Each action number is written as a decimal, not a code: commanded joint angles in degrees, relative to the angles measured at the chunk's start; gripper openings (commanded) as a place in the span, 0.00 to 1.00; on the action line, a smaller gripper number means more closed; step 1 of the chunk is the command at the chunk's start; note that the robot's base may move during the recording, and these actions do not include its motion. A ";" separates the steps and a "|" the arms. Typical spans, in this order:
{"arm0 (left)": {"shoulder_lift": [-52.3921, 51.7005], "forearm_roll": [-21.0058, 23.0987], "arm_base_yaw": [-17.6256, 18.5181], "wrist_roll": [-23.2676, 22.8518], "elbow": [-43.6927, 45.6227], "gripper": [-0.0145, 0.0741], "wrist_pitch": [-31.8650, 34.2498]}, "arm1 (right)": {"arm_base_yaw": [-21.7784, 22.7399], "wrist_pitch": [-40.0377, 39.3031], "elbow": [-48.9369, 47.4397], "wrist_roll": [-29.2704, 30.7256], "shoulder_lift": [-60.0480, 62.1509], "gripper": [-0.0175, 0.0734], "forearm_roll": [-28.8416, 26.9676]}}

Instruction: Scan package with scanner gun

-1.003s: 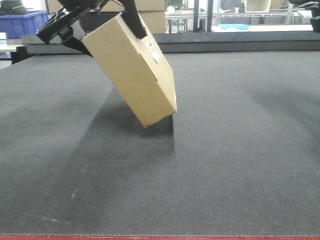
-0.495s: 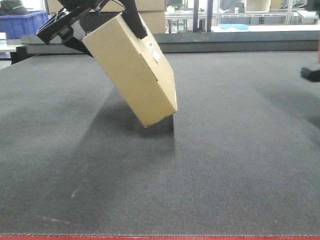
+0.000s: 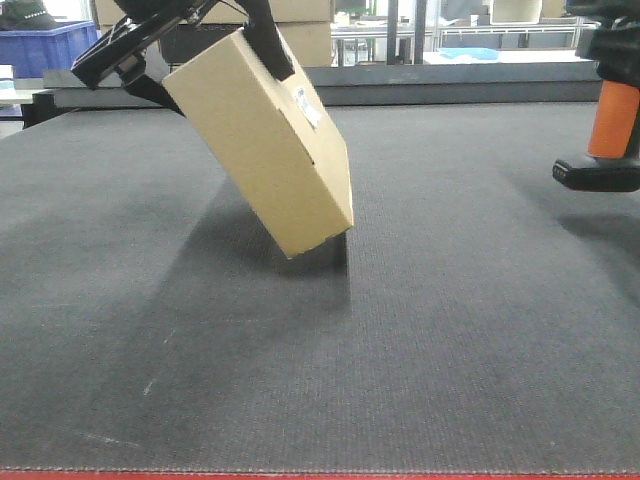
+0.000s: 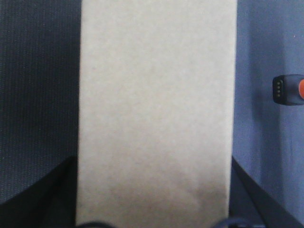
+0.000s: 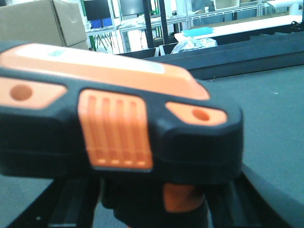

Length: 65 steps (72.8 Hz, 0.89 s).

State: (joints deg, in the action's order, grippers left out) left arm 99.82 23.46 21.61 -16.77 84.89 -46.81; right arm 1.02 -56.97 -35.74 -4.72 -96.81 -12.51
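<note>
1. The table (image 3: 330, 380) is a dark ribbed mat that should give a box corner some grip.
2. The package (image 3: 265, 140) is a plain cardboard box tilted steeply, with its low corner at the mat left of centre. I cannot tell whether that corner touches. It looks light and stiff, though the smooth card is a little slippery and would dent under a hard squeeze. The best hold is across its narrow width near one end, leaving the face with the small white label (image 3: 305, 100) open to the scanner.
3. The left hand (image 3: 220, 80) grips it that way, clamped across the upper end with a dark finger on each side. The left wrist view shows the same hold.
4. The scanner gun (image 3: 610, 130) hangs at the right edge, well apart from the package. It is rigid moulded plastic with an orange handle that suits a firm clasp. The right hand (image 5: 152, 209) appears closed on that handle, though the fingers are mostly hidden.
5. A blue crate (image 3: 50, 45) and shelving stand beyond the table.
6. A second ago the scanner gun was out of sight, and half a second ago only its black tip showed. The package's tilt and corner are unchanged.
</note>
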 commanded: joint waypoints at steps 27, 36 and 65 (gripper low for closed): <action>-0.62 0.74 0.27 -0.32 0.40 0.04 0.25 | -0.03 -6.36 -0.78 -0.31 -2.12 0.01 -0.42; -0.62 0.74 0.27 -0.32 0.40 0.04 0.25 | -0.03 -5.99 -0.78 -0.03 -2.81 0.01 -0.42; -0.62 0.74 0.27 -0.32 0.40 0.04 0.04 | -0.03 -5.39 -0.78 0.10 -3.37 0.01 -0.42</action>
State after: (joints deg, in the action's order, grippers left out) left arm 99.82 23.46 21.61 -16.77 84.89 -47.17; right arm 1.02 -58.65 -35.83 -5.18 -100.29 -12.73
